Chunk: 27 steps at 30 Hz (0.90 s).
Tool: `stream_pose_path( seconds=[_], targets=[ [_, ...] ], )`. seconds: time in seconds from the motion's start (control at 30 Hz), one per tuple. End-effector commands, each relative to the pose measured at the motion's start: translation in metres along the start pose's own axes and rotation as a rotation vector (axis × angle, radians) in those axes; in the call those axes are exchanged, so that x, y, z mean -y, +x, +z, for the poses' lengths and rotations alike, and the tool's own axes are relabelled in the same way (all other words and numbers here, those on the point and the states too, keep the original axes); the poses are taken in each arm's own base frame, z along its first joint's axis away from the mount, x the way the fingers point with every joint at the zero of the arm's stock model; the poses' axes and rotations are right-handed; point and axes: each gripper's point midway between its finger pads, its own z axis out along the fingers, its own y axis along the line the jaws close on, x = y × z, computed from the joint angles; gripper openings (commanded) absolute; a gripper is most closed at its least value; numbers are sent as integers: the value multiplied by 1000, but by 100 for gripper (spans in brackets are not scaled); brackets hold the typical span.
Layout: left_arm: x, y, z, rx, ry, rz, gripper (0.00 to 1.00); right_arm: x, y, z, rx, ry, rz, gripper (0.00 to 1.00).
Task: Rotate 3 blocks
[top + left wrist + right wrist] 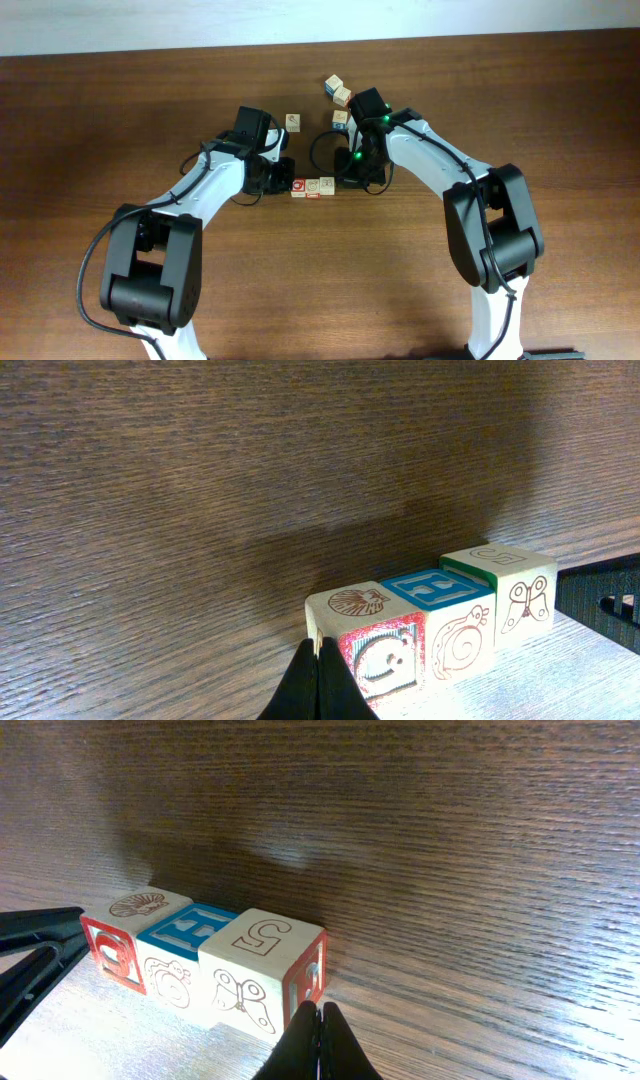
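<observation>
Three blocks stand touching in a row at mid-table: a red-faced block (298, 187) on the left, a pale block (313, 187) in the middle and a second pale block (327, 185) on the right. In the left wrist view these are the shell-topped block (372, 645), the blue-topped block (450, 622) and the butterfly block (515, 598). My left gripper (318, 652) is shut, its tips against the left end of the row. My right gripper (320, 1012) is shut too, its tips at the red side of the "5" block (262, 970). Neither gripper holds anything.
Loose cubes lie behind the row: a single cube (293, 122), and a small cluster of cubes (338, 92) with another cube (341, 118) beside the right arm. The brown wooden table (100, 120) reaches back to a pale wall.
</observation>
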Motion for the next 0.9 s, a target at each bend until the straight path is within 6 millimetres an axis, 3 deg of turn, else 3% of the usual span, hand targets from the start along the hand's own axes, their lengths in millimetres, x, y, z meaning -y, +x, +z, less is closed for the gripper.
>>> stream_pose_path(
  seconds=[0.0, 0.87],
  targets=[
    [2, -5, 0, 8, 7, -7, 0, -6, 1, -6, 23, 9, -12, 4],
    [3, -5, 0, 7, 9, -7, 0, -16, 3, 0, 38, 21, -36, 4]
  ],
)
